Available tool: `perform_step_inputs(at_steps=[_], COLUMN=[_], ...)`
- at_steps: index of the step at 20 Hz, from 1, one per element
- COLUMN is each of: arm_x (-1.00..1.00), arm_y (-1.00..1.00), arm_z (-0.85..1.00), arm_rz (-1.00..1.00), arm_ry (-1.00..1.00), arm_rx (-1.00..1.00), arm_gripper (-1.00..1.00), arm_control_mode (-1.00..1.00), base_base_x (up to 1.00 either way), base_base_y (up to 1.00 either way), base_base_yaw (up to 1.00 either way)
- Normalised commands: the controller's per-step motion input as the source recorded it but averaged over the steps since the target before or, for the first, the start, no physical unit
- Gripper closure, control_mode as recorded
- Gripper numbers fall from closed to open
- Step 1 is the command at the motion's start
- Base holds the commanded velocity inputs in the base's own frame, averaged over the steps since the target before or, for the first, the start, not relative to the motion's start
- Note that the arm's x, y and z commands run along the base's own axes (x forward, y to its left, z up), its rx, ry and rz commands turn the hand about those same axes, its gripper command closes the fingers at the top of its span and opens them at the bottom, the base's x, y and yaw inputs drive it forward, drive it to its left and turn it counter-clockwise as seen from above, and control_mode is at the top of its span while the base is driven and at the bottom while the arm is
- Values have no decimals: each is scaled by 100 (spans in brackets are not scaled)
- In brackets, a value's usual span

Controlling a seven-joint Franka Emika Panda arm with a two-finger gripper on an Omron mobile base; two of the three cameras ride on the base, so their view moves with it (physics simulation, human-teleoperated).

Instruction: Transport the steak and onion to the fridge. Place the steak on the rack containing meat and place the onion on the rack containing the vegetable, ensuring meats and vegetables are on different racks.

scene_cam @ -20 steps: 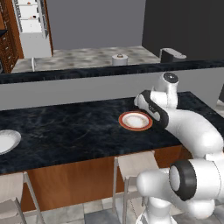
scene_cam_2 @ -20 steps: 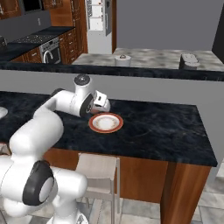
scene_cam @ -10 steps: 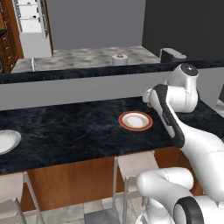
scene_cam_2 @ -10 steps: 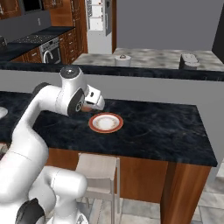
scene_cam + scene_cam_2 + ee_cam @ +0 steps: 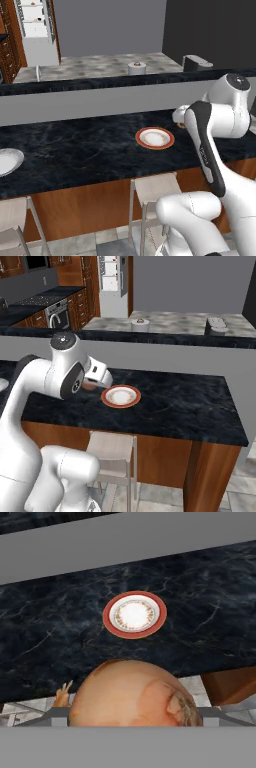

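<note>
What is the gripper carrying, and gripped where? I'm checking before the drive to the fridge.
The onion sits in the gripper, apparently clamped at its two sides; the fingertips themselves show at its left and right.
</note>
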Motion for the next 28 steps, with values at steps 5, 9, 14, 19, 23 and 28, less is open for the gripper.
perform_step_inputs(at_steps=[5, 9, 14, 19, 23, 28], arm_x=[-66, -77, -96, -30, 0, 0], arm_y=[0, 0, 0, 0, 0, 0], arm_z=[36, 55, 65, 19, 0, 0], arm_rz=[0, 0, 0, 0, 0, 0], arm_ry=[-6, -4, -4, 0, 0, 0], arm_rx=[0, 0, 0, 0, 0, 0], arm_gripper=[100, 100, 100, 100, 100, 100], arm_control_mode=[-100, -100, -100, 100, 100, 100], base_base_x=[0, 0, 0, -6, 0, 0], base_base_y=[0, 0, 0, -9, -81, -100], base_base_yaw=[0, 0, 0, 0, 0, 0])
